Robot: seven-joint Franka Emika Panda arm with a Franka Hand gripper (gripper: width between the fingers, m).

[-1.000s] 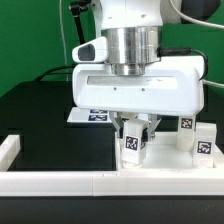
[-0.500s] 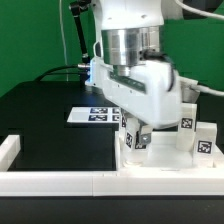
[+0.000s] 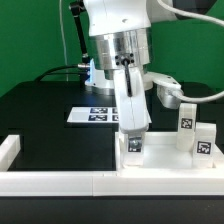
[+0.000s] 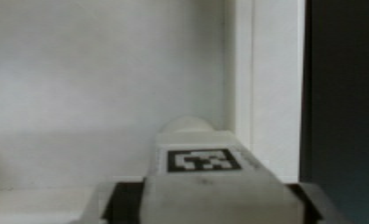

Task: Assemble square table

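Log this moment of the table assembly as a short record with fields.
arm: gripper lowered over the square table top, turned edge-on to the exterior view
leg at gripper: tagged white leg upright between the fingers; grip not clear
other legs: two tagged legs upright at the exterior view's right, a third behind the gripper
marker board: marker board flat on the black table, behind the arm
border wall: low white wall along the front

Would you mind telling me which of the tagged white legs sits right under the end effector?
The leg directly below the end effector, standing on the square table top. Two of the other three legs stand apart toward the exterior view's right.
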